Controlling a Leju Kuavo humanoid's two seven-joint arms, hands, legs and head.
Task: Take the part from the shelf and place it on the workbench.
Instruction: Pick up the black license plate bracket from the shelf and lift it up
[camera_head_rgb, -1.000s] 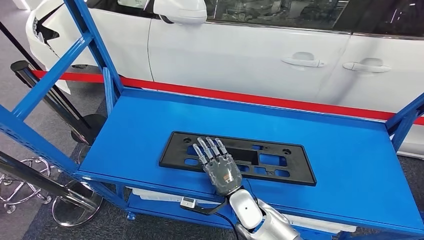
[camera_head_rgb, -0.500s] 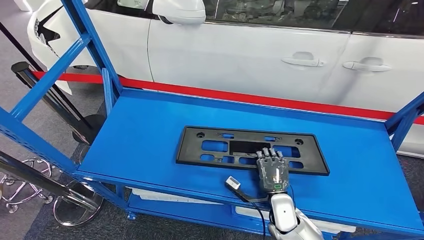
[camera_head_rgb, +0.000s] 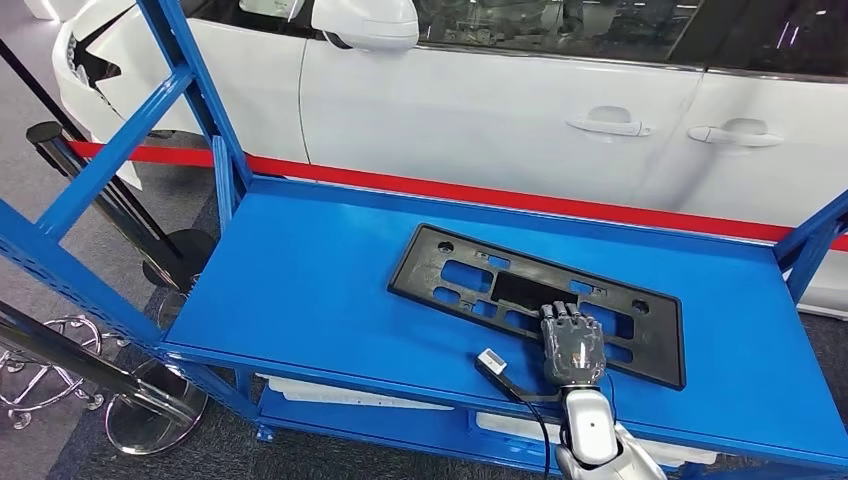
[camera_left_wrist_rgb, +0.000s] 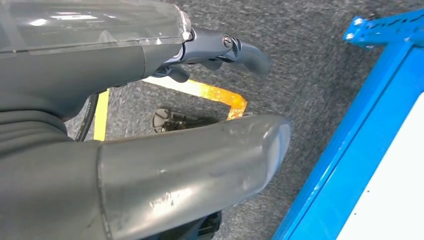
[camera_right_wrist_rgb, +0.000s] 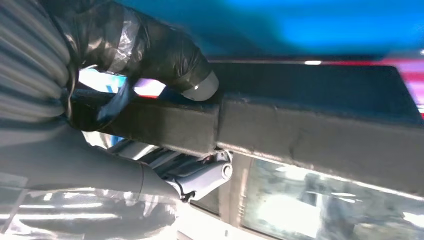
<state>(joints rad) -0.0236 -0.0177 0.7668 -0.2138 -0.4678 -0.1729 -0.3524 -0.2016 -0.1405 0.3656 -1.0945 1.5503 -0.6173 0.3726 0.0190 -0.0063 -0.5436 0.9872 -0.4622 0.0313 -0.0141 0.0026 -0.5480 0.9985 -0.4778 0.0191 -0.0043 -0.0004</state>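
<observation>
Filling the far side of the head view, a white car (camera_head_rgb: 500, 100) stands behind the blue shelf (camera_head_rgb: 300, 270), on whose deck lies the black part (camera_head_rgb: 520, 290), a flat slotted plate. Compared with a second ago, the part has slid toward the robot's right and turned askew, its near edge now held by the right hand (camera_head_rgb: 572, 345), fingers curled over the top and thumb beneath. Lifting is judged the next step. The left hand (camera_left_wrist_rgb: 220, 50) hangs over carpet, fingers loosely apart and holding nothing.
</observation>
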